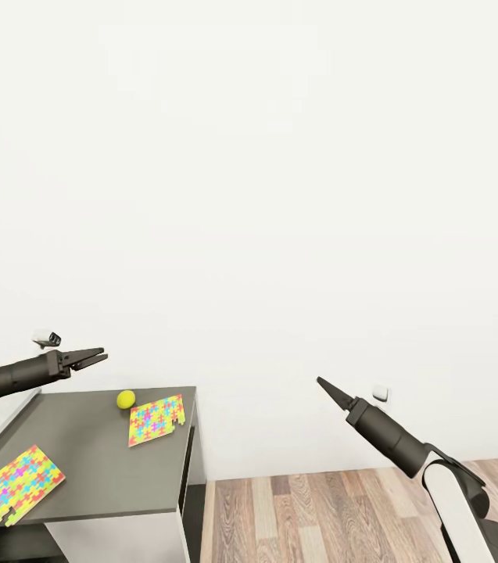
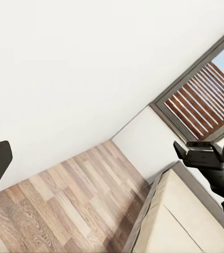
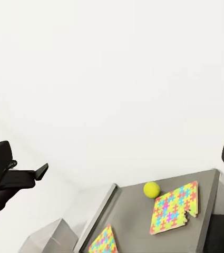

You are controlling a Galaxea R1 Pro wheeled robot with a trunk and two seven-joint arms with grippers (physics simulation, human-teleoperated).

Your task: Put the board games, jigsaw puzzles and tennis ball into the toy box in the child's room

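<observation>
On the dark grey table (image 1: 92,469) lie the tennis ball (image 1: 126,399) (image 3: 152,189), one jigsaw puzzle (image 1: 155,419) (image 3: 175,207) just beside it, and a second jigsaw puzzle (image 1: 18,483) (image 3: 104,241) near the front left edge. A light grey sloping wall at the table's left looks like the toy box (image 1: 2,422). My left gripper (image 1: 98,357) hovers open above the table's back left, empty. My right gripper (image 1: 325,383) hangs open in the air to the right of the table, empty. The board games are out of view.
A plain white wall stands right behind the table. Wood-plank floor (image 1: 342,516) lies to the table's right. In the left wrist view a cream-beige bed corner (image 2: 188,221) sits below a slatted window (image 2: 201,103).
</observation>
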